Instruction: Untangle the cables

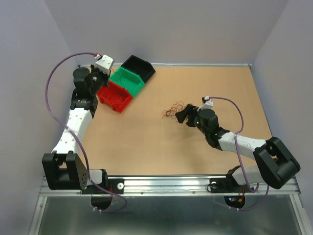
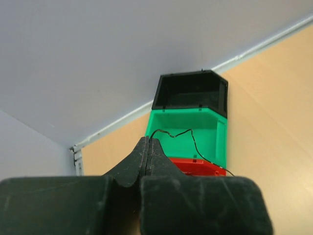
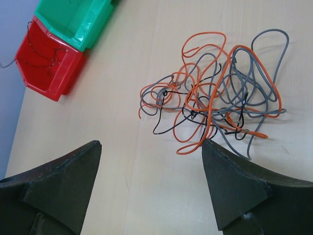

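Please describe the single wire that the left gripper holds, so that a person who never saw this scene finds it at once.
In the table's far left corner stand three bins. Beside them the left gripper is shut on a thin black wire that curls across the front of the green bin. Unlike the orange, grey and black tangle mid-table, it is one lone strand.

- Soft, even, bright light falls from above on the table [image 1: 146, 147]; shadows there are faint and short.
- From overhead, the cables [image 1: 173, 108] are a fine scribble, barely resolved.
- At the left wrist, the near left gripper [image 2: 148, 142] is dark and soft, while the dark cable [image 2: 190, 130] reads crisp against the green bin [image 2: 205, 122].
- At the right wrist, the cables lie sharp over pale shadows; the right gripper [image 3: 150, 143] is near-black, its edges slightly soft.
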Motion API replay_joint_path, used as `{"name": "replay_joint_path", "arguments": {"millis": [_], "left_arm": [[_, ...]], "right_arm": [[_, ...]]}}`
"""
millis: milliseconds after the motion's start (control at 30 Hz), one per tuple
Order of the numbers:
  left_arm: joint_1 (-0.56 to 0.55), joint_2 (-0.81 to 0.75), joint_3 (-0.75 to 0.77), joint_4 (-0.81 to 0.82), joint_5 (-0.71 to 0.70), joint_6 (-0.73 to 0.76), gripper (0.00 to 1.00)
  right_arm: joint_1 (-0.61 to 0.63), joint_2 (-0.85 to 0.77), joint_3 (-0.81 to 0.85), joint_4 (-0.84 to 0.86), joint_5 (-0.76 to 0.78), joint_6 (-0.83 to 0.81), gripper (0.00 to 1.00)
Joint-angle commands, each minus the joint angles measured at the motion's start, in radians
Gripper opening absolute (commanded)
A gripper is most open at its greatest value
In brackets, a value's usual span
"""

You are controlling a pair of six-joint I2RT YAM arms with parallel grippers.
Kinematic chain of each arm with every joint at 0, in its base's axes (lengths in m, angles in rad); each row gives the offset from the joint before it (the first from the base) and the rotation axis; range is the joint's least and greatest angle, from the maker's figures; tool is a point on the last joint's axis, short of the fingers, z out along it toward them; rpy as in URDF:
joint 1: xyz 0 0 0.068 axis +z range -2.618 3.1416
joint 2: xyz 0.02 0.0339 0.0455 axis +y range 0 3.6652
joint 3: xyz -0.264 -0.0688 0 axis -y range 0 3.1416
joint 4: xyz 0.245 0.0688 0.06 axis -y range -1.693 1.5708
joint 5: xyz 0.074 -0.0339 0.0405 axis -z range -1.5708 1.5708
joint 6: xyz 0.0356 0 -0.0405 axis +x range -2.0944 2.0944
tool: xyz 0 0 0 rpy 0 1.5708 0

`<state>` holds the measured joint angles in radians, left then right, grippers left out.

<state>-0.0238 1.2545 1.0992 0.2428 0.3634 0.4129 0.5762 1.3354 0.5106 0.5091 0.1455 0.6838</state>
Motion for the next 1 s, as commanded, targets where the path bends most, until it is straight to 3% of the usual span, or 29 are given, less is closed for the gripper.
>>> {"name": "replay_joint_path", "arguments": {"millis": [0,267,533,667,867,967], "left_arm": [[0.009,0.078,-0.009,0.095,-0.018,0.058,0.00],[0.009,0.097,-0.048,0.223,-0.027,0.024,0.00],[0.010,0.092,-0.209,0.381,-0.015,0.179,0.00],[0.012,0.135,-0.305,0.480,-0.110,0.213,0.00],[0.012,0.253,-0.246,0.461,-0.401,0.136,0.00],[0.012,0.310,-0.204,0.394,-0.373,0.139,0.00]], "right_arm": [[0.004,0.004,-0.003,0.066,-0.021,-0.018,0.89],[0.004,0.011,0.000,0.068,-0.030,-0.021,0.89],[0.004,0.004,-0.001,0.068,-0.046,-0.017,0.88],[0.004,0.002,0.000,0.068,-0.055,-0.013,0.88],[0.002,0.002,0.003,0.068,-0.063,-0.013,0.88],[0.002,0.005,0.003,0.068,-0.067,-0.012,0.88]]}}
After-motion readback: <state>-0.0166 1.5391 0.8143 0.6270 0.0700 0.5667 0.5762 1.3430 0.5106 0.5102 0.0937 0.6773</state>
